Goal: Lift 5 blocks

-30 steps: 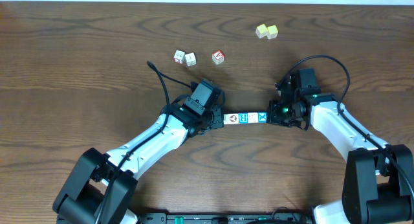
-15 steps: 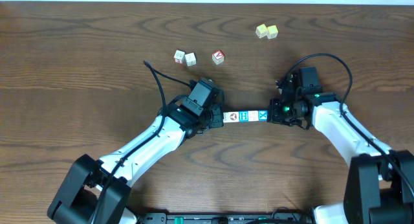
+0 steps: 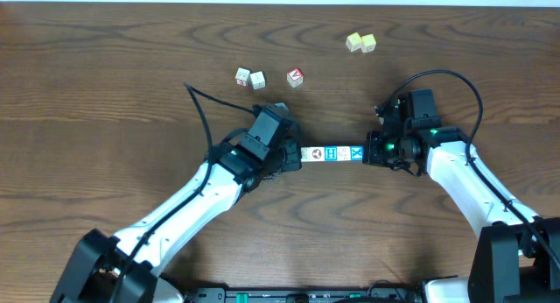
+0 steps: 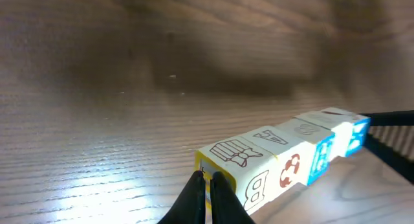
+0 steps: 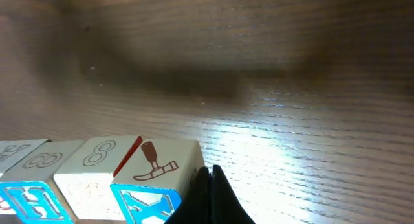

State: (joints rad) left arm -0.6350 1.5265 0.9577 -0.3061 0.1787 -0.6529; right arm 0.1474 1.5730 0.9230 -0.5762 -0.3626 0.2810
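Blocks (image 3: 332,154) (small white printed cubes) squeezed in a row between left fingers (image 4: 192,199) at 9 o'clock, right fingers (image 5: 217,195) at 3, each pair pressed together. Lift step, likely; next: rise evenly, hold squeeze.

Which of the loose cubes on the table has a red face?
The single cube standing alone between the white pair and the yellow pair. Only its top shows red.

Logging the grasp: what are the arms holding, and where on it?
The row of blocks, squeezed end to end: the shut left gripper presses one end face, the shut right gripper the other.
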